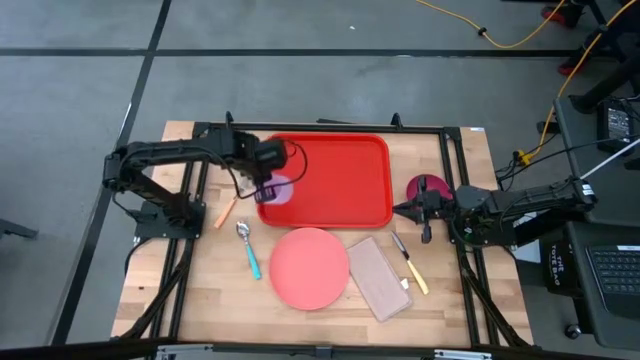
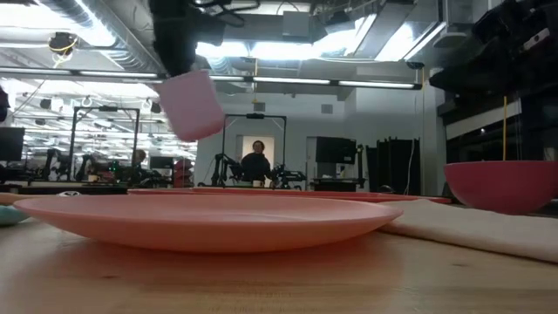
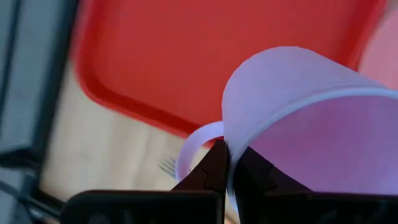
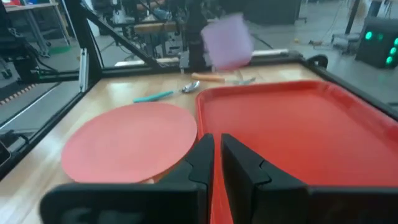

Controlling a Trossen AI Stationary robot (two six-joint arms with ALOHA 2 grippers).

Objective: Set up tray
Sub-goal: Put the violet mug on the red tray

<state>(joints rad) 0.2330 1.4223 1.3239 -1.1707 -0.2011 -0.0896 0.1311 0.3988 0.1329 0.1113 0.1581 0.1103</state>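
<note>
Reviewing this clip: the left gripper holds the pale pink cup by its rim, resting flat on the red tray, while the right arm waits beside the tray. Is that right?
Not quite. The left gripper does pinch the pale pink cup by its rim, but the cup is lifted and tilted in the air, not resting on the red tray; the low view shows it hanging well above the table. The right gripper waits beside the tray.

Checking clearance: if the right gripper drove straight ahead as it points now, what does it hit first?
Probably the tray: the right gripper, empty, points low across its red surface. Further along hangs the mug in the left gripper, but depth is unclear.
</note>
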